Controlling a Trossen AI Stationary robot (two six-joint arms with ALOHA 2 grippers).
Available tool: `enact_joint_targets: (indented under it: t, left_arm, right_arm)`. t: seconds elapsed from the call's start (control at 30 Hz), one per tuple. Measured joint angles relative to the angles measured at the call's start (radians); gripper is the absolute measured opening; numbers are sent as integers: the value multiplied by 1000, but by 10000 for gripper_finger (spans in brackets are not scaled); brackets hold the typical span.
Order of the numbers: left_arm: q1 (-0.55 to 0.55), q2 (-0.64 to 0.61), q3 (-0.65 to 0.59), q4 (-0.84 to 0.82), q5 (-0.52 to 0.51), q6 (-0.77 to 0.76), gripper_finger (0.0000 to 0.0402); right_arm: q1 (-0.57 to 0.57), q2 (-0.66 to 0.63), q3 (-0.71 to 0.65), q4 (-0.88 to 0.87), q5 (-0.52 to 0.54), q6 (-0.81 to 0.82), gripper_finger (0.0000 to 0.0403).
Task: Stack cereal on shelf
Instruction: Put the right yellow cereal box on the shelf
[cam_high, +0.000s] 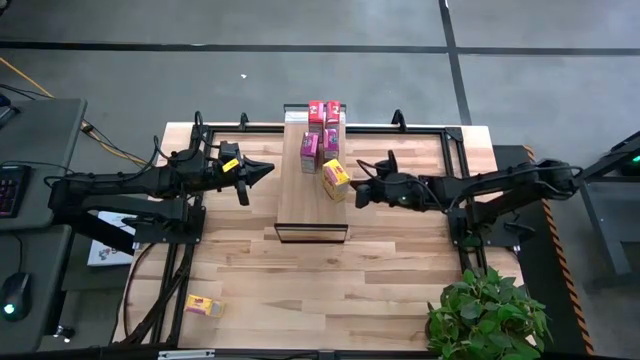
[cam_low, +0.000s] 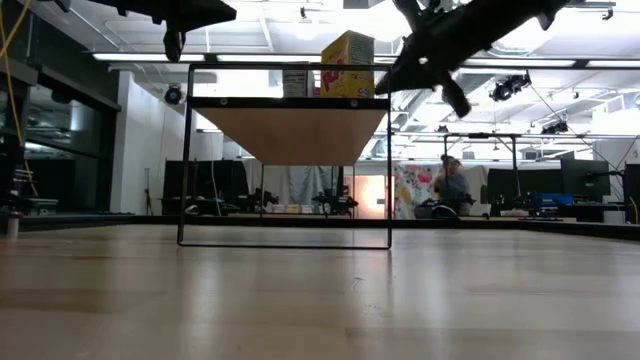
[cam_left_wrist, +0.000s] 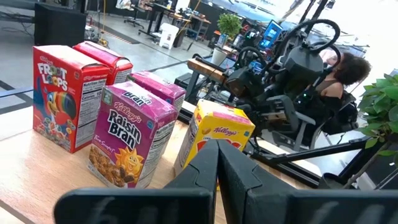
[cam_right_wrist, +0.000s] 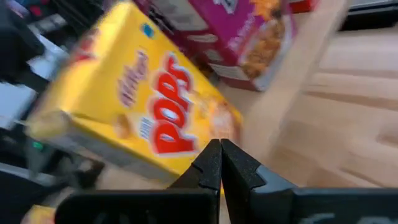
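The shelf (cam_high: 300, 205) stands mid-table with a light wood top. Two red cereal boxes (cam_high: 324, 110) stand upright at its far end, and two magenta ones (cam_high: 320, 146) stand just nearer. A yellow box (cam_high: 336, 178) stands turned at the shelf's right edge. Another yellow box (cam_high: 203, 305) lies on the table at the near left. My right gripper (cam_high: 358, 192) is shut, its tips right beside the yellow box (cam_right_wrist: 143, 106) on the shelf. My left gripper (cam_high: 268, 170) is shut and hovers left of the shelf, pointing at the boxes (cam_left_wrist: 124, 134). My right gripper's shut fingertips (cam_right_wrist: 211, 155) come from the table's right, slanting slightly down, at the yellow box's broad printed side (cam_right_wrist: 186, 134). I cannot tell whether they touch it. The box stands upright on the shelf top.
A potted plant (cam_high: 487, 315) sits at the table's near right corner. The shelf's dark frame legs (cam_low: 388, 170) reach down to the table. A person (cam_low: 452, 185) sits in the room beyond the table. Bare tabletop (cam_high: 330, 290) lies in front of the shelf.
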Motion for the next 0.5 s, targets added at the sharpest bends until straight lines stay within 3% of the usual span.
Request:
enact_joint_targets:
  t: [0.17, 0.5]
  left_arm:
    - [0, 0, 0, 0, 0, 0, 0]
    - [0, 0, 0, 0, 0, -1, 0]
  right_arm:
    - [18, 72, 22, 29, 5, 31, 0]
    - [60, 88, 49, 18, 22, 75, 0]
